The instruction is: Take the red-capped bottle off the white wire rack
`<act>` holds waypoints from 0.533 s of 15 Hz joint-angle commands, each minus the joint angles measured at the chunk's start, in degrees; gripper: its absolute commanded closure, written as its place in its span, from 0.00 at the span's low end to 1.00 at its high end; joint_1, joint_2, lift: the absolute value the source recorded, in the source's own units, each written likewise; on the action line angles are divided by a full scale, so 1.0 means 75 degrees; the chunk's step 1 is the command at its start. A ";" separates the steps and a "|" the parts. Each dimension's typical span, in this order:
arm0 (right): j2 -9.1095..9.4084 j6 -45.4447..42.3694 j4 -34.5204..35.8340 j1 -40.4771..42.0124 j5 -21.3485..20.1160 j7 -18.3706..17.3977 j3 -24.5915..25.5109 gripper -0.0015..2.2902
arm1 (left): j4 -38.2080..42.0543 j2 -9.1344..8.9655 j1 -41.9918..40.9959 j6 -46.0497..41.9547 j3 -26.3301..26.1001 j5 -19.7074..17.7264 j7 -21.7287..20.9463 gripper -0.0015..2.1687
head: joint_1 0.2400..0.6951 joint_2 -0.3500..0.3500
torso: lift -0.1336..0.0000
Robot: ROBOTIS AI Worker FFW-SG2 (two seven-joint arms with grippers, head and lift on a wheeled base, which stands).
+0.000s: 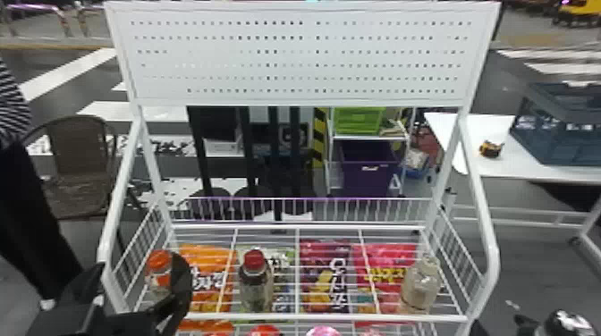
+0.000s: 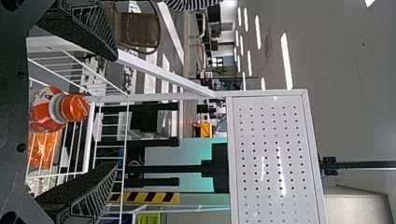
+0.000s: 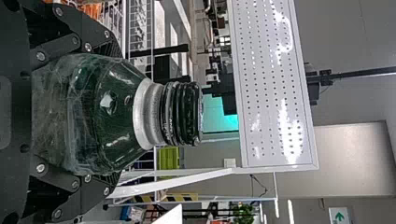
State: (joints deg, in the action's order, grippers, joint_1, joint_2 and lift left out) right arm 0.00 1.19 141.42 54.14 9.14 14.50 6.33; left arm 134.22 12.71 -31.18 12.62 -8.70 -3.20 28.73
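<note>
The left gripper has its fingers wide apart around the orange-capped bottle, while the right gripper clasps a dark bottle beside the white wire rack. The red-capped bottle stands on the rack, so the whole removal is left to do; I count three bottles there and, as best I can tell through the wires, four snack bags.

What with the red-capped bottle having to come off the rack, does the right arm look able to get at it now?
Probably not: the right gripper holds a dark bottle, so it would likely have to put that down first. The red-capped bottle stands upright on the wire rack.
</note>
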 commanded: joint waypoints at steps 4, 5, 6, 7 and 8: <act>0.0007 0.0000 0.0011 0.0024 0.0012 0.0000 0.0000 0.21 | 0.0034 0.0004 -0.0003 0.0023 0.0000 -0.0007 -0.0011 0.04 | 0.57 0.50 | 1.00; 0.0007 0.0000 0.0011 0.0035 0.0012 0.0000 0.0012 0.21 | 0.0022 0.0004 -0.0003 0.0023 0.0012 -0.0007 -0.0011 0.04 | 0.57 0.50 | 1.00; 0.0007 0.0000 0.0011 0.0035 0.0023 0.0000 0.0012 0.21 | -0.0013 0.0004 0.0009 0.0023 0.0012 -0.0018 -0.0011 0.04 | 0.57 0.50 | 1.00; 0.0007 0.0000 0.0011 0.0035 0.0012 0.0000 0.0012 0.21 | -0.0024 0.0004 0.0032 0.0023 0.0012 -0.0018 -0.0011 0.04 | 0.57 0.50 | 1.00; 0.0007 0.0000 0.0011 0.0047 0.0012 0.0000 0.0012 0.21 | -0.0036 -0.0008 0.0044 0.0023 0.0012 -0.0042 -0.0011 0.04 | 0.57 0.50 | 1.00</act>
State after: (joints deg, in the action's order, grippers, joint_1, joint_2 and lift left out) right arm 0.00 1.18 141.51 54.43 9.24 14.50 6.41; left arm 134.08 12.72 -31.01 12.79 -8.62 -3.37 28.65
